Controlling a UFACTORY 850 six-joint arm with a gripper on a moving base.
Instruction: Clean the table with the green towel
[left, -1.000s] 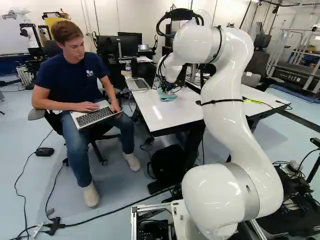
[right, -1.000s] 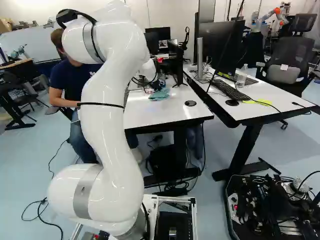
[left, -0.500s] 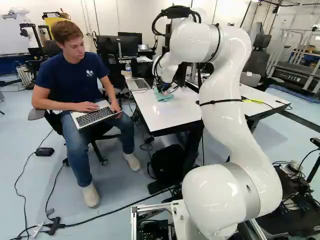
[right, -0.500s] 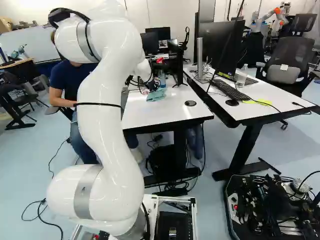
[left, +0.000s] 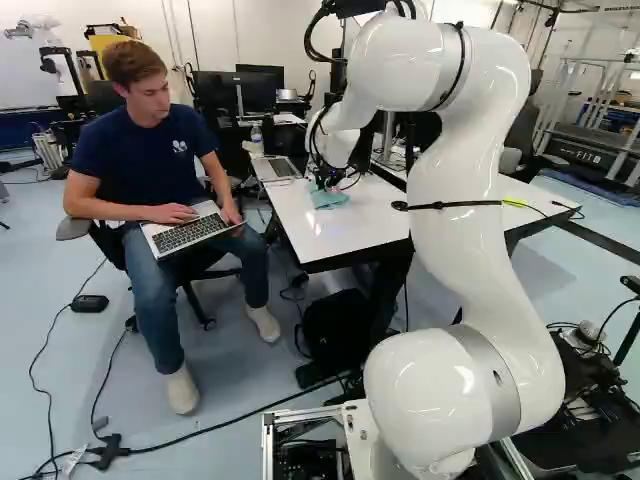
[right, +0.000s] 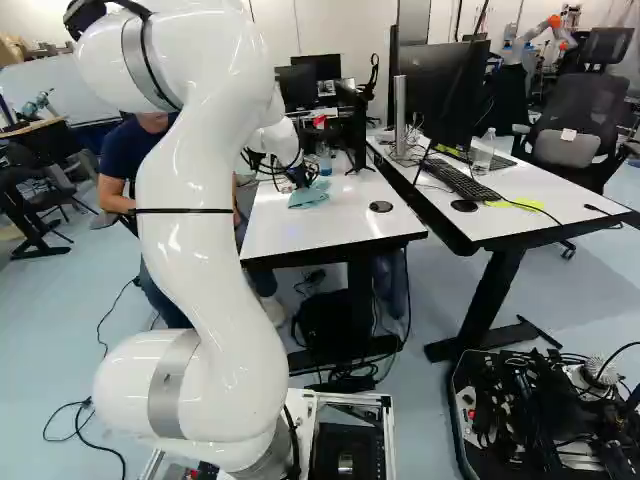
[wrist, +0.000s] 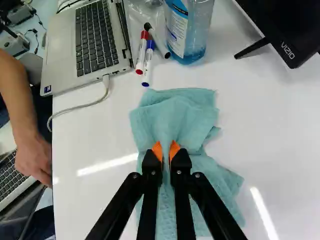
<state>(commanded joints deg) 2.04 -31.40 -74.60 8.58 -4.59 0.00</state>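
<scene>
Hand (left: 322, 185) clamped on green towel (wrist: 177, 112); towel on white table (wrist: 90, 200); bottle (wrist: 192, 37), markers (wrist: 148, 62) ahead.

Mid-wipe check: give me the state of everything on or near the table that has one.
Gripper: shut on the towel.
Towel: unfolded unevenly, rumpled, pinched up between the fingers.
Table laptop: open.
White cable: plugged into that laptop.
Laptop off the table: open.
Three markers: capped, lying down.
Bottle: upright, holding blue liquid.
</scene>
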